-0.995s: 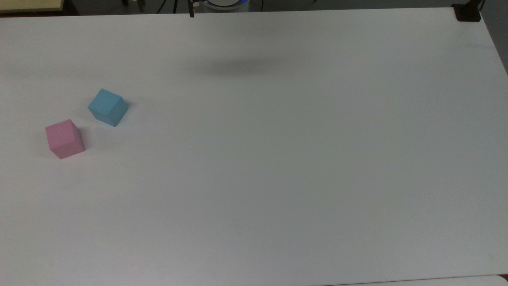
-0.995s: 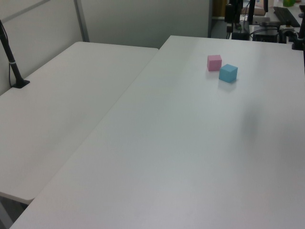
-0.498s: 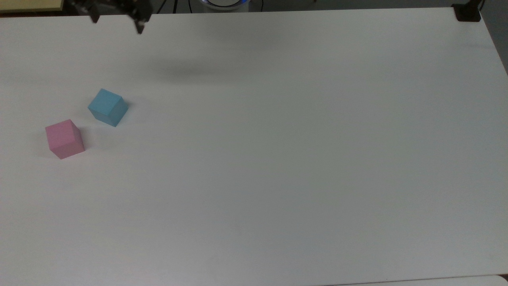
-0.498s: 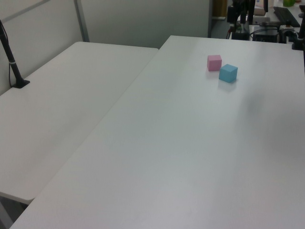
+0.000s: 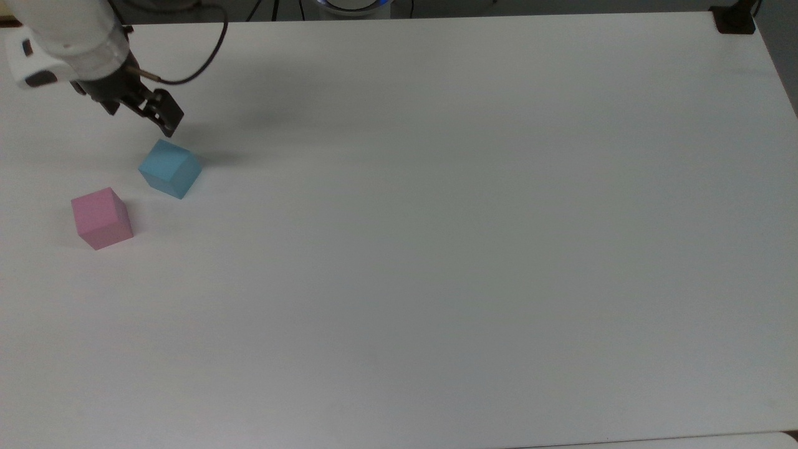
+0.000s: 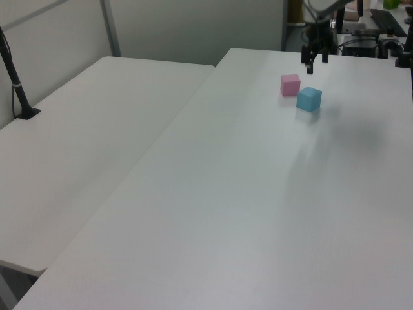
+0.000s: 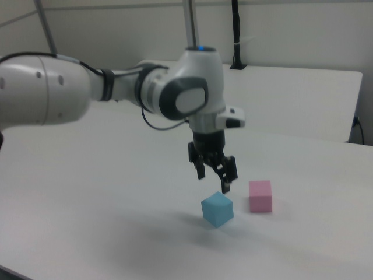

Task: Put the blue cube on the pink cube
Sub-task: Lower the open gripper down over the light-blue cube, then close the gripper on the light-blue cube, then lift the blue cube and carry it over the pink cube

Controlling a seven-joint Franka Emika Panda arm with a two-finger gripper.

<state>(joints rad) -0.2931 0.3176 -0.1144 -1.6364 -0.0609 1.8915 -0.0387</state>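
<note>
**Gripper poised above the blue cube**

The blue cube (image 7: 217,209) sat on the table (image 5: 436,249), just beside the pink cube (image 7: 260,195). Directly over the blue cube hung the gripper (image 7: 214,173), fingers spread and empty; a straight descent looked sufficient.

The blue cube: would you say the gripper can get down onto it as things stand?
Probably yes: the gripper hangs open just above the blue cube, nothing lies between them, and the pink cube stands apart beside it.
</note>
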